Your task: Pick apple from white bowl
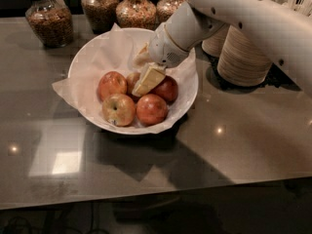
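Observation:
The white bowl is wide and shallow, lined with crumpled white paper, and stands on the counter. It holds several red-yellow apples: one at the left, one at the front left, one at the front, one at the right and a middle one, partly hidden. My gripper reaches down into the bowl from the upper right. It is open, with one cream finger in front of the middle apple and the other behind it.
Several glass jars of grains stand along the back edge of the counter. Stacked beige paper bowls stand right of the white bowl, under my arm. The counter's front edge runs below.

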Available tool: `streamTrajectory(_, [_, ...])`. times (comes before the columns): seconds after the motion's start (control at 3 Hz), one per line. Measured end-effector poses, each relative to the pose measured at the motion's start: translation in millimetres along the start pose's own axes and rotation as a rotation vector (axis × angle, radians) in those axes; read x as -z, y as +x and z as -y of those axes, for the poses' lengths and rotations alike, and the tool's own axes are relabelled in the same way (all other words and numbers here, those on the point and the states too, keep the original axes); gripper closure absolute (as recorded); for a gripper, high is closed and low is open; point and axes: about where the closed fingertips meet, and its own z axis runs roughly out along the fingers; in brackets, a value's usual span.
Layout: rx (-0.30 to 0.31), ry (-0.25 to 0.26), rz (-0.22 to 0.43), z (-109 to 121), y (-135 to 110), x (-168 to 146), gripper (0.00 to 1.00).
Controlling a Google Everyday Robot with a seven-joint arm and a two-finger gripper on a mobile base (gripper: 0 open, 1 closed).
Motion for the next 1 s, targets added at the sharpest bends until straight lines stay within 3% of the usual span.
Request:
streamTrajectory(0.33, [0.002,-0.037,-0.011,-1.4,-1.7,-13.5,0.38])
streamTrajectory(1.0, [-0.004,-0.051,-0.026,-2.4,-1.8,-14.6,0.37])
